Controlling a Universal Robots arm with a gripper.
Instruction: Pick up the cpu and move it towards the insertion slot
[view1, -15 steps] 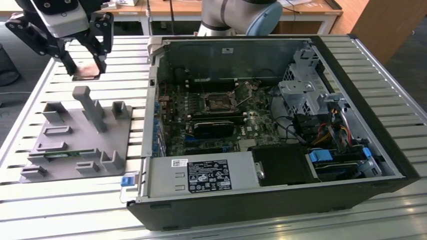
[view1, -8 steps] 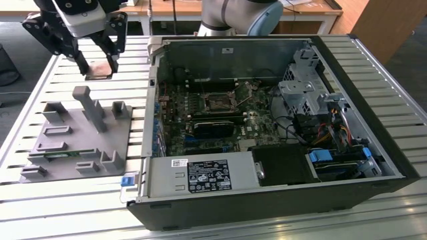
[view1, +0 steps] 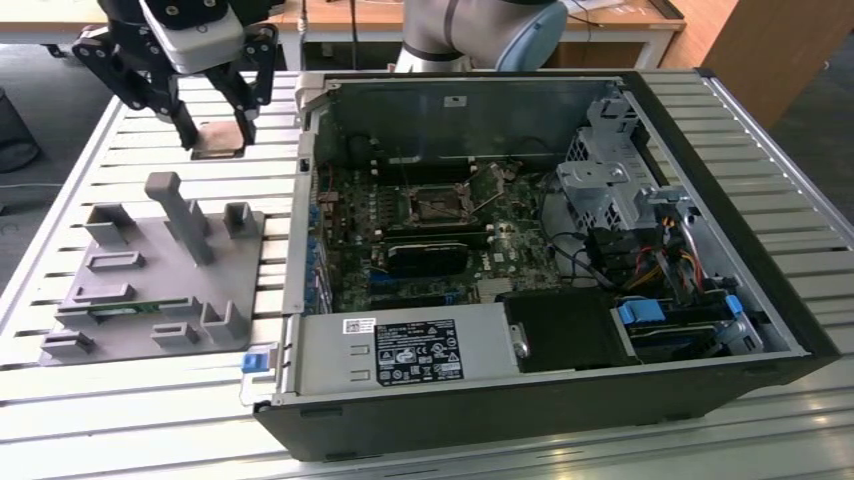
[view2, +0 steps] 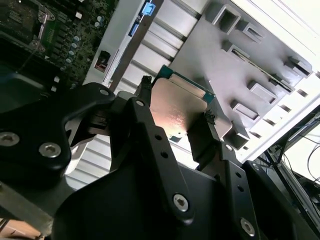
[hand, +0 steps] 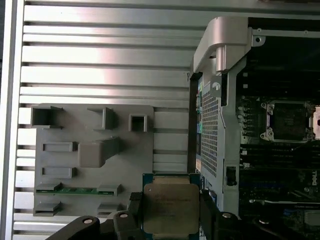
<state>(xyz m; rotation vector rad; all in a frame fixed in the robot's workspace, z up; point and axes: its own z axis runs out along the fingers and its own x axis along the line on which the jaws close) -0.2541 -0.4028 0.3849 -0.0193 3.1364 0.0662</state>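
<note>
The claw (view1: 214, 137) hangs over the slatted table (view1: 120, 130) with the cpu (view1: 218, 142) pinched between its fingers, narrowed to the chip's width, one black finger (view2: 150, 125) on each opposite edge. In both wrist views the chip (hand: 170, 208) sits level, its metal top showing. It is lifted clear of the grey holder (view1: 147, 270), which lies at about six o'clock from the claw. The slot (view1: 435, 205) is well apart inside the open case (view1: 534, 420), towards four o'clock.

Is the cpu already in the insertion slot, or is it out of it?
Out. The cpu sits between the gripper fingers over the slatted table, outside the computer case; the insertion slot shows an empty dark centre.
</note>
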